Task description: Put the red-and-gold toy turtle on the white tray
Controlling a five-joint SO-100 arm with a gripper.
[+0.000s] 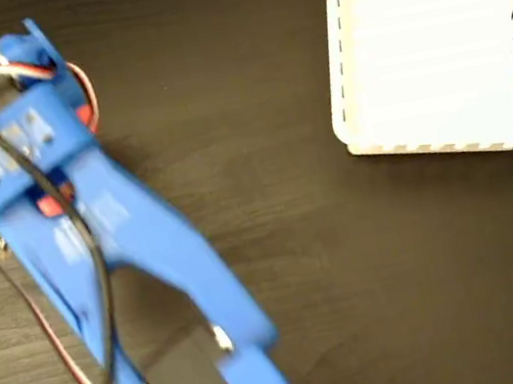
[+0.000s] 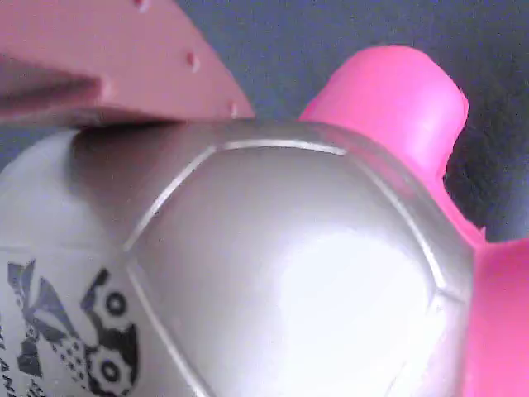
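Gripper (image 2: 124,124): one finger (image 2: 99,62) lies against turtle (image 2: 289,273) shell, other finger hidden; can't tell if pinched. Turtle fills wrist view. Tray (image 1: 341,78) well right of arm (image 1: 135,233), on table (image 1: 370,271).

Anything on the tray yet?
Nothing shows on the tray in the fixed view, though its right edge is cropped. The turtle fills the wrist view instead, away from it.

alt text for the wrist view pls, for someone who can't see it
A shiny domed turtle shell with a dark printed mark fills the frame, very close to the camera. A bright pink rounded part of the soft toy sticks out upper right, and a pinkish flat piece crosses the top left.
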